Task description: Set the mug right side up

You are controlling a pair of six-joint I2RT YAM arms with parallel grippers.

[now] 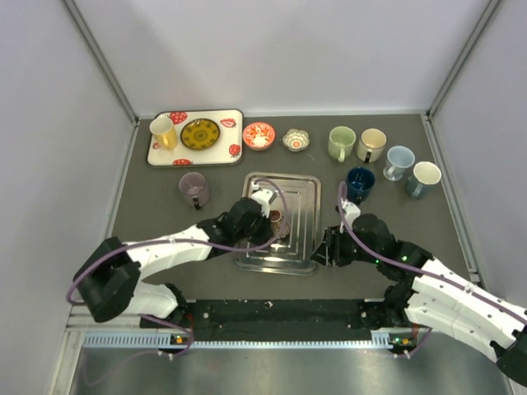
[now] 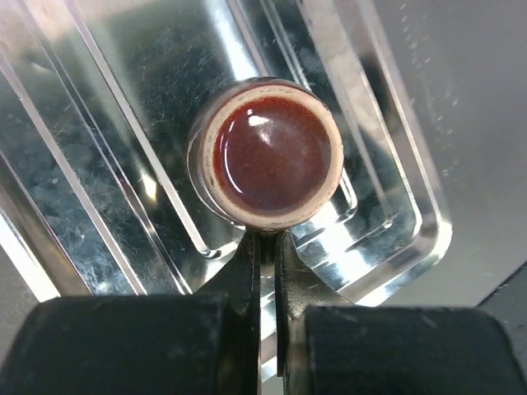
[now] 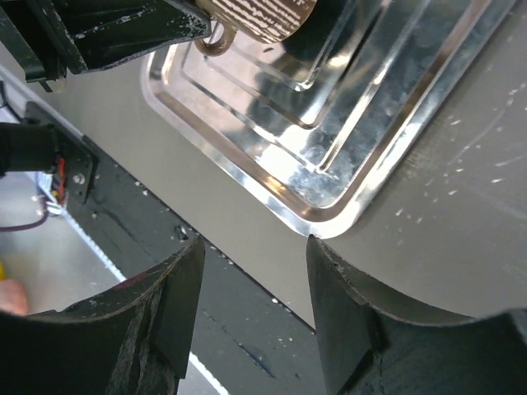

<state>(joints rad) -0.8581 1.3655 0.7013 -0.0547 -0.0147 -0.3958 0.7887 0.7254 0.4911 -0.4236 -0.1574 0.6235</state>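
The mug (image 1: 277, 218) has a brown-and-cream striped wall (image 3: 263, 16) and sits over the metal tray (image 1: 300, 206). Its cream-rimmed, glossy red-brown round face (image 2: 268, 152) points at the left wrist camera. My left gripper (image 2: 268, 239) is shut, its tips right at the mug's edge. From the right wrist view the small ring handle (image 3: 216, 39) sits against those black fingers (image 3: 123, 29). My right gripper (image 3: 251, 255) is open and holds nothing, hovering by the tray's near right corner (image 3: 329, 222), to the right of the mug (image 1: 323, 251).
Several mugs stand at the back right: green (image 1: 341, 143), tan (image 1: 371, 144), pale blue (image 1: 398, 162), white (image 1: 425, 178) and dark blue (image 1: 359, 183). A purple mug (image 1: 194, 188) stands left of the tray. A white tray (image 1: 195, 137) and two small bowls (image 1: 258, 135) line the back.
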